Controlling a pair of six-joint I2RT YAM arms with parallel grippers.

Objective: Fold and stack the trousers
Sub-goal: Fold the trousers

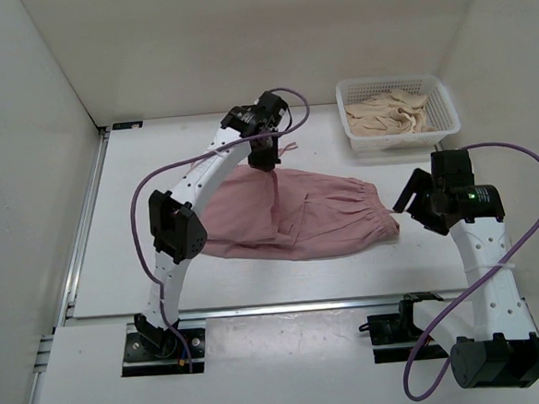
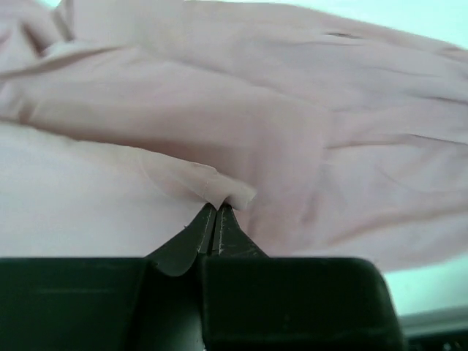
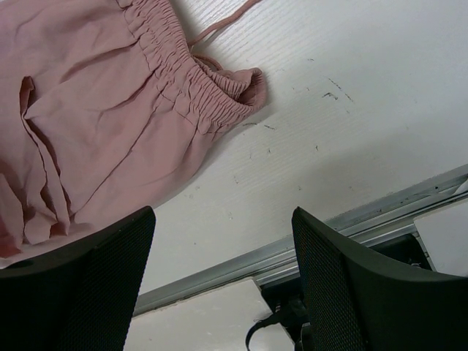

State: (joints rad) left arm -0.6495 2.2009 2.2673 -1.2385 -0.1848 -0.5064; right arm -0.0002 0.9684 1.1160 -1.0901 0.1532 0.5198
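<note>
Top external view gives me the trousers [image 1: 298, 218] lying flat across the middle of the white surface [image 1: 155, 145]. Their gathered waistband [image 1: 379, 211] is toward the right of the frame and the leg ends are toward the left, under my left arm. A crosswise fold runs across the middle of the fabric. My left claw [image 1: 267, 162] sits at the upper edge of the trousers, near frame centre, pointing down, and the fabric rises in a small peak to meet it. On the left wrist camera both fingers are pressed together at bottom centre with a thin lip of pink fabric pinched between their tips, so that claw is clenched on the trousers. The rest of the cloth spreads away in soft creases across that whole frame. My right claw [image 1: 405, 209] hangs just beside the waistband end, at the right of the frame. On the right wrist camera its two black fingers [image 3: 88, 278] stand wide apart along the bottom edge with only bare surface between them, released and holding nothing. The elastic waistband is at upper left there, apart from the fingers, with a thin drawstring [image 3: 219, 22] trailing toward the top edge. A metal rail [image 3: 241, 270] crosses the lower right. A white basket [image 1: 402, 143] sits at the upper right of the top view, well apart from the trousers, with cream cloth [image 1: 393, 110] heaped inside.
</note>
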